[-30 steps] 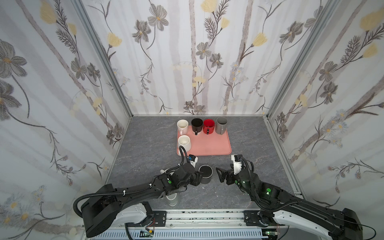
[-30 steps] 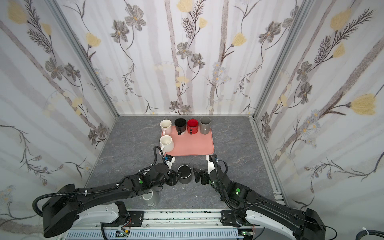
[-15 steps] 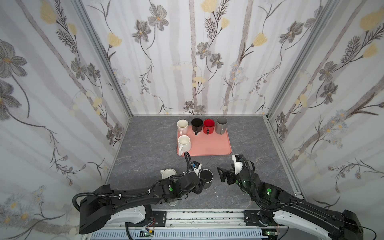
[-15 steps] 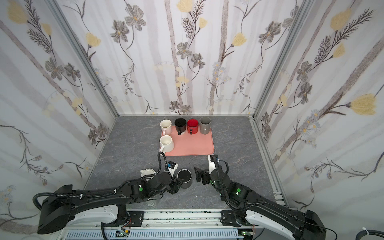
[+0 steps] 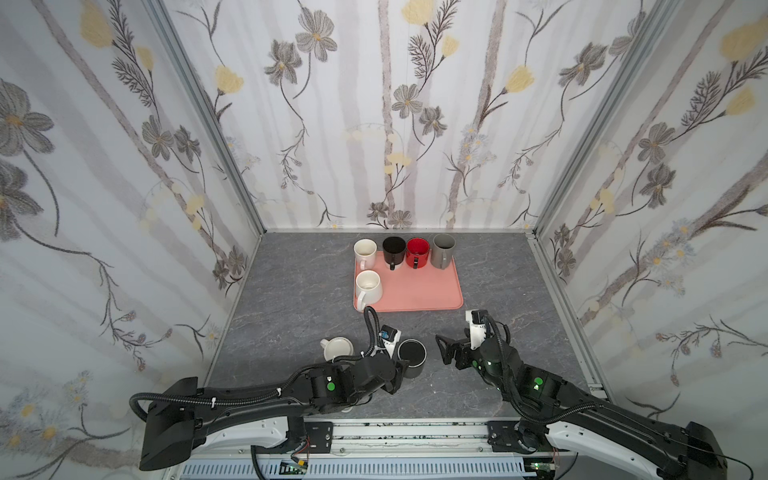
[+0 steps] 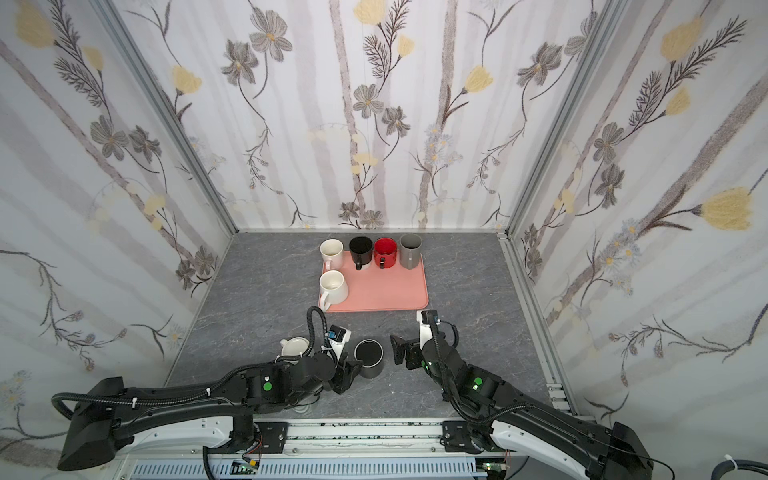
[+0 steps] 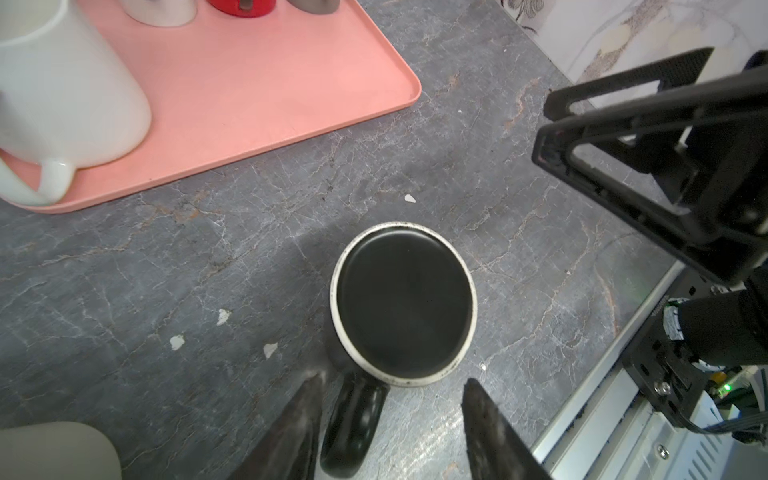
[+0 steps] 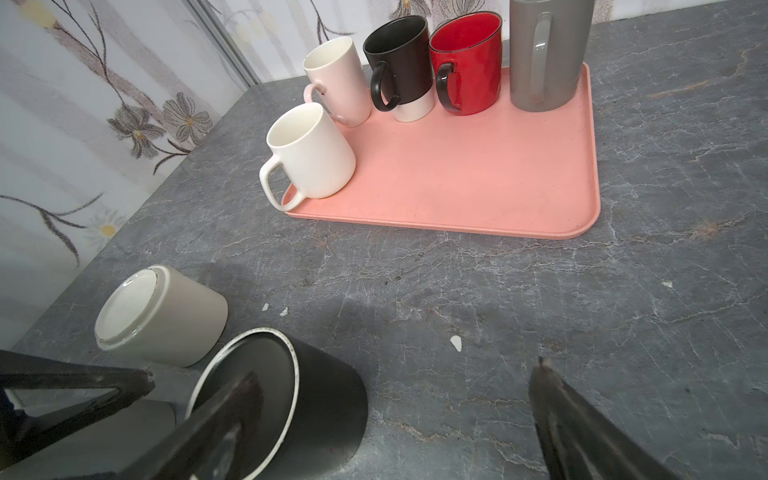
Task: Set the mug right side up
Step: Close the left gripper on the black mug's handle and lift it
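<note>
The black ceramic mug point(image 5: 411, 353), with a pale ring round its foot, stands upside down on the grey marbled tabletop point(image 5: 299, 299). It is at 6 o'clock from the pink rectangular plastic tray point(image 5: 415, 291) and apart from it.

The left gripper point(image 7: 392, 379) sits at about 7 o'clock of the mug in both top views, its jaws roughly half open. In the left wrist view its dark fingers point(image 7: 305, 419) straddle the mug's looped handle point(image 7: 353, 424). One finger is just beside the handle, and I cannot tell whether it touches. The other stands clear of it, so nothing is clamped.

The right gripper point(image 5: 444, 351) is at 3 o'clock of the mug, near but apart, with its jaws spread fully wide and empty.

A beige ceramic mug point(image 5: 337, 348), also base up, stands at 9 o'clock of the black one, close to the left arm's wrist.
</note>
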Available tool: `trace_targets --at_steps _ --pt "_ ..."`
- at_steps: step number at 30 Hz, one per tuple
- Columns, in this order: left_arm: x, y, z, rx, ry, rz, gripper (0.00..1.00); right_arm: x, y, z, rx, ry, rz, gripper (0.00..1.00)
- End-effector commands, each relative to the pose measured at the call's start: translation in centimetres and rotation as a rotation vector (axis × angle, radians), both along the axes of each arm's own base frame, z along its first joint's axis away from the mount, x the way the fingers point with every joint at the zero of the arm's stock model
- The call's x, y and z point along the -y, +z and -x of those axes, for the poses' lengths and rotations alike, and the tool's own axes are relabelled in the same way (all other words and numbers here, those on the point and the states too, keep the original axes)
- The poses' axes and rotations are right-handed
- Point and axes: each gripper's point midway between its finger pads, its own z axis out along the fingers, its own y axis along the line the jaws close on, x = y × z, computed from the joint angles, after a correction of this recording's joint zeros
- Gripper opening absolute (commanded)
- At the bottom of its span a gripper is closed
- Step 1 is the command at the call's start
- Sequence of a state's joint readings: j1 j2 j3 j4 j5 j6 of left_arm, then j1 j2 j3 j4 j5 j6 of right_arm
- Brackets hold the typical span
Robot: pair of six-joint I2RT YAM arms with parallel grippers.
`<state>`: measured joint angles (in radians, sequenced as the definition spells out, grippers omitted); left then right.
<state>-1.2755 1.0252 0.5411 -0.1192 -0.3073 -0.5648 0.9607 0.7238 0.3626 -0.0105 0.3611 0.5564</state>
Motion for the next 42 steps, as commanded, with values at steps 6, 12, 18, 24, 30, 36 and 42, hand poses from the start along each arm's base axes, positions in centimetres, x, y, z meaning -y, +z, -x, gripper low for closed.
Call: trace_targets --at_steps 6,12,18,24,30,36,42 --pt "-0.9 -2.5 1.1 -0.083 -0.02 -0.09 0.43 -0.3 1.2 -0.2 0.027 0.005 -0.041 1.0" --pt "-1.1 -3.6 0.4 -0.066 0.007 -0.168 0.51 -0.3 1.5 -0.2 0.032 0.006 -0.052 1.0" --pt "-1.3 -4.2 -0.8 -0.016 0.044 -0.243 0.41 -0.3 1.5 -0.2 0.031 0.009 -0.056 0.99" --pt "-1.2 -4.2 -1.4 0.031 0.047 -0.266 0.4 -0.3 1.8 -0.2 0.035 0.009 -0.062 1.0" --pt "-0.7 -4.4 -1.8 0.058 0.034 -0.286 0.4 -0.3 1.7 -0.2 0.031 0.013 -0.062 1.0" --pt "0.2 -4.2 -2.2 0.085 0.019 -0.277 0.32 -0.3 1.5 -0.1 0.03 0.012 -0.061 0.99" --pt "1.1 -3.6 -2.4 0.106 0.003 -0.251 0.25 -0.2 1.7 -0.1 0.032 0.011 -0.07 1.0"
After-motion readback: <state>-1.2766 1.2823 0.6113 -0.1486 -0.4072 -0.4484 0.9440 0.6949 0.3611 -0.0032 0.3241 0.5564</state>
